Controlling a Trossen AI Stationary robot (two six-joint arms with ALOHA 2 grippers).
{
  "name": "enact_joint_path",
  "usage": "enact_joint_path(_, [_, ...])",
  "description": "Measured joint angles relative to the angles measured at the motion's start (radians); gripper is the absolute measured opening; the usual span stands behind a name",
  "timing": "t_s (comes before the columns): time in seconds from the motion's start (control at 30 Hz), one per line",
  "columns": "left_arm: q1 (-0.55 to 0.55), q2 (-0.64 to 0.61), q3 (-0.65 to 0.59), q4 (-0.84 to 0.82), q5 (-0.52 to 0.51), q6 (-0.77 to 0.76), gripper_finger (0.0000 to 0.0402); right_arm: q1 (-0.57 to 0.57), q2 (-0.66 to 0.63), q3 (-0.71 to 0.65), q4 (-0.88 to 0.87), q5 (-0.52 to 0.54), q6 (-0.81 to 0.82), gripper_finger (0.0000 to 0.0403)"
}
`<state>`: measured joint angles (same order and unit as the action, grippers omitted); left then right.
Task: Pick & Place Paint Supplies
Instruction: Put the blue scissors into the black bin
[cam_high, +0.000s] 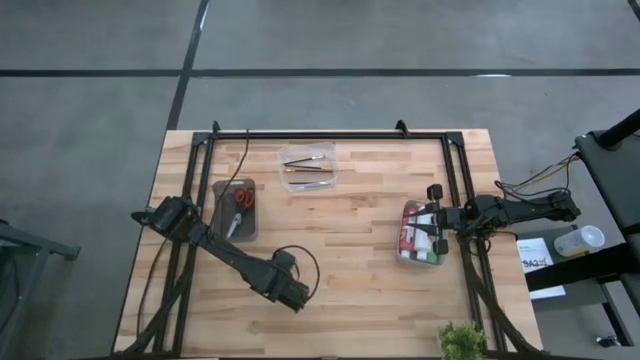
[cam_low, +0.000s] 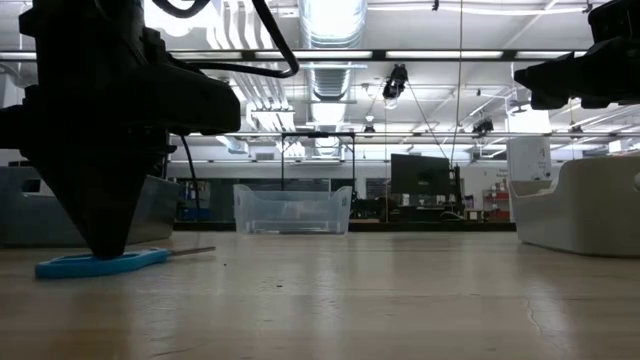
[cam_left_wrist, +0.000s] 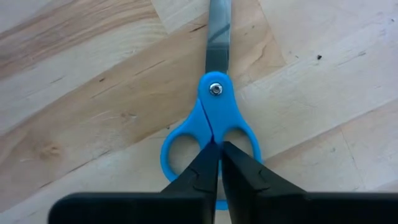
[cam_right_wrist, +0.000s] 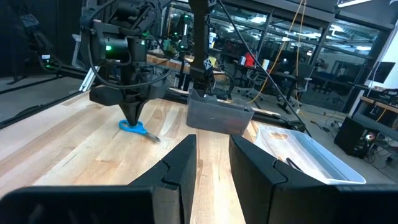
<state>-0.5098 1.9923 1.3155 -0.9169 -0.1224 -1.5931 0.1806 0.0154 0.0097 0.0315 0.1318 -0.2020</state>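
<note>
Paint bottles (cam_high: 412, 240) in red, green and white lie in a clear bin (cam_high: 405, 208) at the table's right. My right gripper (cam_high: 432, 218) hovers over that bin, open (cam_right_wrist: 211, 155) and touching nothing. Thin brushes (cam_high: 308, 165) lie in a clear tub (cam_high: 288, 153) at the far middle. My left gripper (cam_high: 292, 295) stands near the table's near edge, pointing down, shut on blue scissors (cam_left_wrist: 211, 112). The scissors also show in the low view (cam_low: 100, 265) and the right wrist view (cam_right_wrist: 134, 127). The arm hides them in the high view. My left gripper (cam_left_wrist: 219, 149) comes from above, pointing straight down at the blue scissors' handle. Its fingertips (cam_left_wrist: 205, 163) close on the narrow strip (cam_left_wrist: 214, 134) where the two finger rings meet. The scissors lie flat on the table, their blade (cam_low: 190, 251) pointing away from the gripper.
A grey tray (cam_high: 235, 210) holding red-handled scissors (cam_high: 243, 197) sits left of the middle. A black frame (cam_high: 330, 135) runs along the table's far edge and down both sides. A small green plant (cam_high: 462, 342) stands at the near right corner. Bare wood lies between the bins.
</note>
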Motion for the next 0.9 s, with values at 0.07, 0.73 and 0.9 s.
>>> enact_joint_path(0.07, [0.0, 0.0, 0.0, 0.001, -0.001, 0.0, 0.0038, 0.0, 0.0, 0.0, 0.0, 0.0, 0.0, 0.0091])
enact_joint_path(0.73, [0.0, -0.007, 0.045, -0.022, 0.003, 0.024, 0.0102, 0.0, 0.0, 0.0, 0.0, 0.0, 0.0, 0.0091])
enact_joint_path(0.9, [0.0, -0.043, 0.037, -0.079, 0.003, 0.023, 0.0102, 0.0, 0.0, 0.0, 0.0, 0.0, 0.0, 0.0091])
